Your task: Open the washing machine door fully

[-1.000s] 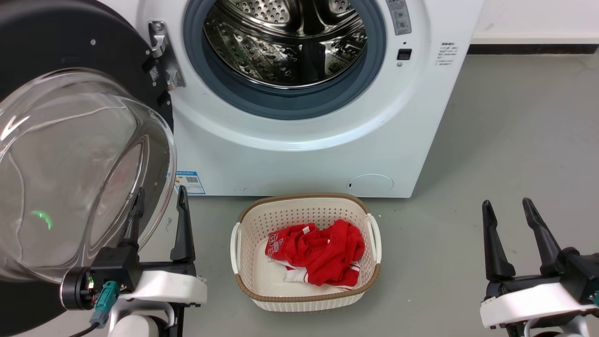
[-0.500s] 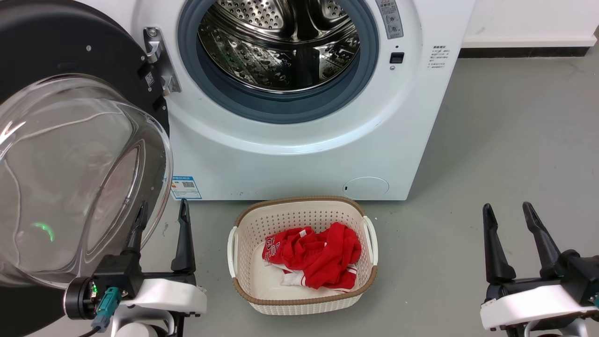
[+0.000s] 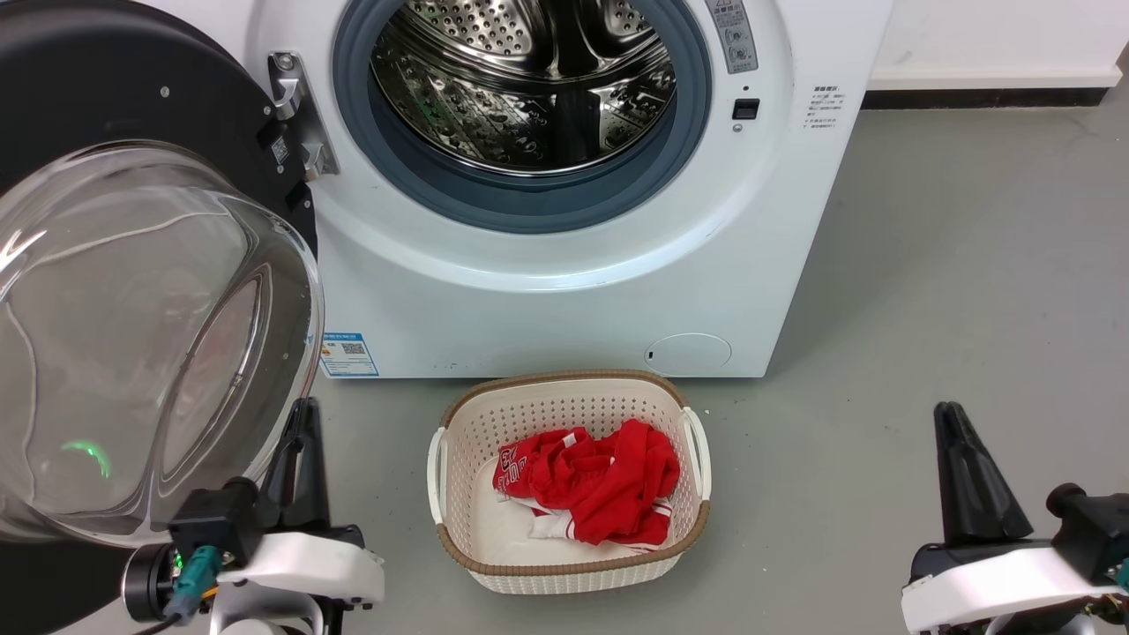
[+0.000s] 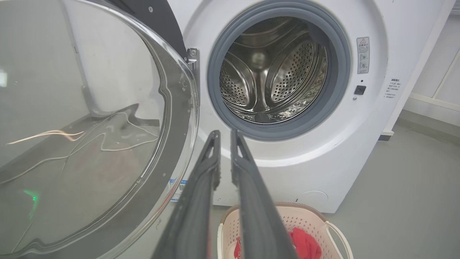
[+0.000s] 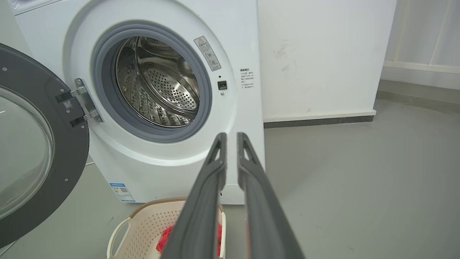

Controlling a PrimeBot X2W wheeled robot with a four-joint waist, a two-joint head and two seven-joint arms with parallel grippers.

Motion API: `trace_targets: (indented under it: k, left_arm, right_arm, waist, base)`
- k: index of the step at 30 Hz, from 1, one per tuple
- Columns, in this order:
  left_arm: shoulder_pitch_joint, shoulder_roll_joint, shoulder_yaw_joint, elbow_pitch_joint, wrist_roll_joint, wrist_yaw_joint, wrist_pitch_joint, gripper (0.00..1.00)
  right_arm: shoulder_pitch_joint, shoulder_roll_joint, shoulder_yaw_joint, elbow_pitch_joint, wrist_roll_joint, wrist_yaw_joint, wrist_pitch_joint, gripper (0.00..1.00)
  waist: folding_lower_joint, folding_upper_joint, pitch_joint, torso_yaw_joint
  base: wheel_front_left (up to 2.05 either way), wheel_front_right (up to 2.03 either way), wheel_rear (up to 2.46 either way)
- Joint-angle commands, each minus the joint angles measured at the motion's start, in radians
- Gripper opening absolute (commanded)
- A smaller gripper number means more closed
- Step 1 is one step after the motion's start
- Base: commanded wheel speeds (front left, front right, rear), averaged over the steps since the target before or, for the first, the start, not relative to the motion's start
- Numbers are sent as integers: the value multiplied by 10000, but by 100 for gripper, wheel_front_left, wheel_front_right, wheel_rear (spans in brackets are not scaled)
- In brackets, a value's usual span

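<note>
The left claw and the right claw were held pressed together, empty. Just beside the left one, the door was seen swung wide of the washing machine. It could be knocked back toward shut if the glass were clipped by that arm.

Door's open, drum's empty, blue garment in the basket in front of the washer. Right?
One slip: the garment in the basket is red, not blue; the head view shows it. The washing machine door is open and the drum looks empty.
</note>
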Motion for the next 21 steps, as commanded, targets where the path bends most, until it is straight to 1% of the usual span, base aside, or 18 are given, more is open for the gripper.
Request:
trace_targets:
  k: [1, 9, 21]
  left_arm:
    - [-244, 25, 144, -37, -457, -49, 144, 0]
    - [-232, -11, 208, 33, -2076, -187, 521, 0]
    - [-249, -60, 303, 150, -4163, -371, 985, 0]
  right_arm:
    - [-113, -8, 24, -100, 536, 0, 22, 0]
    - [-351, -134, 33, 287, 2250, -1, 250, 0]
    - [-600, -230, 60, 730, 4407, -1, 517, 0]
  waist:
    - [0, 0, -5, 3]
    - [0, 0, -26, 4]
    - [0, 0, -55, 6]
  base:
    - [0, 0, 0]
    - [0, 0, 0]
    - [0, 0, 0]
